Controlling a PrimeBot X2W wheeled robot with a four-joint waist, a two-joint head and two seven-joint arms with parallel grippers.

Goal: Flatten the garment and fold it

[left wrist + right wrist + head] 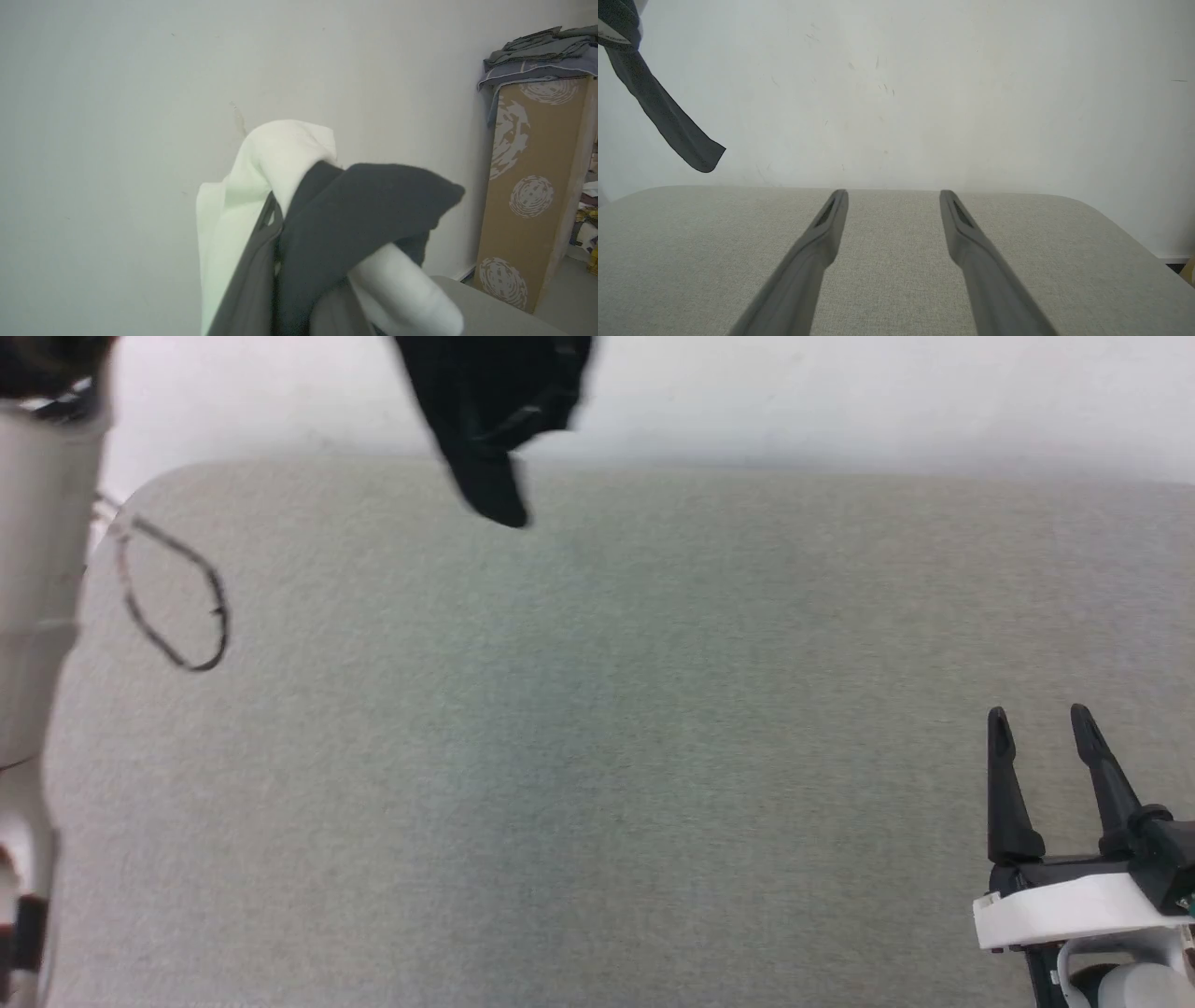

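My left claw is clamped together on the garment, a white and black bunch held clear above the grey table; my right claw stands apart, holding nothing, low over the table's right side; this wadded hold could slip, or land the cloth crumpled; its long axis hangs vertical, the black sleeve tip pointing down toward the table's far edge.
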